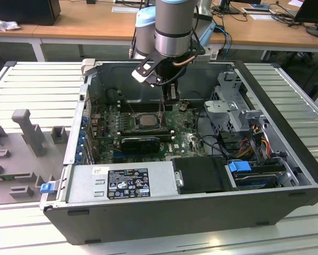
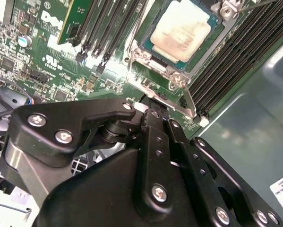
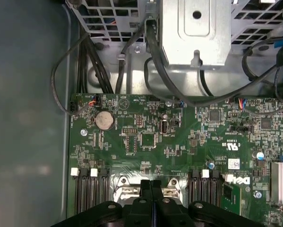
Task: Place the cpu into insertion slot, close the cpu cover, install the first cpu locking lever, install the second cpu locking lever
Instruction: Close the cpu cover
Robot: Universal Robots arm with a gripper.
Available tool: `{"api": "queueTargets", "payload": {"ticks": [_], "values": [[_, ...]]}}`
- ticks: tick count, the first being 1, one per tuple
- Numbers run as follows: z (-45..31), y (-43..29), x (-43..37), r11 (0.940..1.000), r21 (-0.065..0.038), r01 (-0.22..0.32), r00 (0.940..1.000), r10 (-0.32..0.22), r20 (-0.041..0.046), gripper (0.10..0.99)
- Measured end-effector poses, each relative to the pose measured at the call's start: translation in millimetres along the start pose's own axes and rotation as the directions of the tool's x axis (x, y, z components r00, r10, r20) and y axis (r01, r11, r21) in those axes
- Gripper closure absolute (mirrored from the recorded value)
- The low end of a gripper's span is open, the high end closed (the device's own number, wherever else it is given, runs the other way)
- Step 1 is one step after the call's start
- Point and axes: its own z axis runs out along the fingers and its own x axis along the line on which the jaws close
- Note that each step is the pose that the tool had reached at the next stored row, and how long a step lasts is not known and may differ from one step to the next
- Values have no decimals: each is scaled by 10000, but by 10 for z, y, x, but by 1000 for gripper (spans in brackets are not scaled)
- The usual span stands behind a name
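Slatted metal desk (image 1: pixel 31 85) carrying open black computer case (image 1: pixel 201 212). Arm (image 1: pixel 173 26) down into case from above, over green circuit board (image 3: pixel 146 123). Grey power supply (image 1: pixel 121 183) along case's near wall in exterior view. Metal drive cage (image 3: pixel 193 33) just past board edge. Long black memory slots (image 2: pixel 235 61) flanking socket on both sides. Pincer (image 3: pixel 151 185) low over board, just beside insertion slot (image 1: pixel 137 123). Fingers pressed together in first wrist view, thin seam only, nothing seen between them. Cpu cover (image 2: pixel 156 65) standing open beside the chip. Cpu (image 2: pixel 181 30) seated in slot, pale smeared top facing up, uncovered. Thin metal locking lever (image 2: pixel 188 99) running along slot's edge nearest pincer tips; latched or not, cannot tell. Coin cell (image 3: pixel 104 120) on board, well apart from slot.
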Motion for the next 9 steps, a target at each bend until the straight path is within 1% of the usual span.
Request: {"api": "queueTargets", "payload": {"ticks": [2,9], "values": [[-1,-26,0,10000,0,0,10000,0,0,980],[-5,-83,1,10000,0,0,10000,0,1,980]]}}
